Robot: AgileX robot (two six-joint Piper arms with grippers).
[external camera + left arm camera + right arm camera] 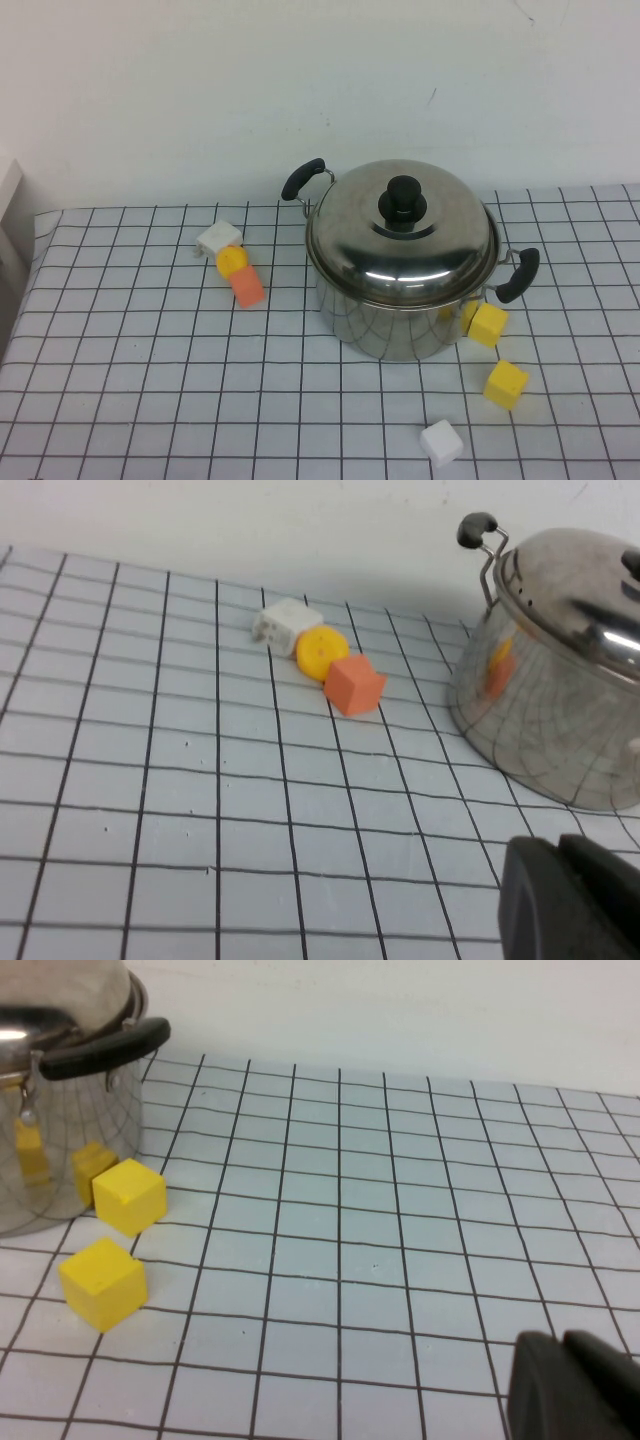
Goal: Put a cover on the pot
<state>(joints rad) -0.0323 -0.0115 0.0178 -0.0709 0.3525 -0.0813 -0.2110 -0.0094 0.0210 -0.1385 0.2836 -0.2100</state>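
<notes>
The large shiny steel pot (390,320) stands at the middle of the checked cloth, with two black side handles. The domed steel lid (400,245) with a black knob (402,200) sits on the pot, level on its rim. The pot also shows in the left wrist view (540,730) and in the right wrist view (60,1150). Neither gripper shows in the high view. My left gripper (565,900) is shut and empty, low over the cloth, short of the pot. My right gripper (570,1390) is shut and empty, off to the pot's right.
A white block (218,238), a yellow round block (232,261) and an orange block (246,288) lie left of the pot. Two yellow cubes (487,323) (506,384) and a white cube (441,442) lie at its front right. A white wall stands behind.
</notes>
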